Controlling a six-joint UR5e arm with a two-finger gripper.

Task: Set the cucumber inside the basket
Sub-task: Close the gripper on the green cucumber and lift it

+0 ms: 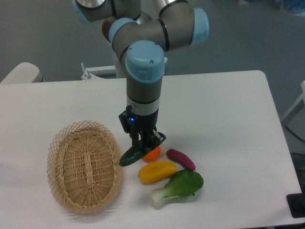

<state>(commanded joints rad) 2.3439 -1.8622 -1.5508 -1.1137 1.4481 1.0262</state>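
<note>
At three o'clock of the basket (84, 166), the gripper (144, 144) pinches the cucumber (132, 156) near its upper end; it looks light, stiff, smooth, likely to pivot.

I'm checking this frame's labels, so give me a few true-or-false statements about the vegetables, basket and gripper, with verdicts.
1. The gripper is down at the cucumber. True.
2. The cucumber lies inside the basket. False: it is just right of the rim, outside.
3. The basket holds a vegetable. False: it is empty.
4. A yellow vegetable lies between the cucumber and the bok choy. True.
5. A purple piece lies left of the basket. False: it lies to the right.
</note>
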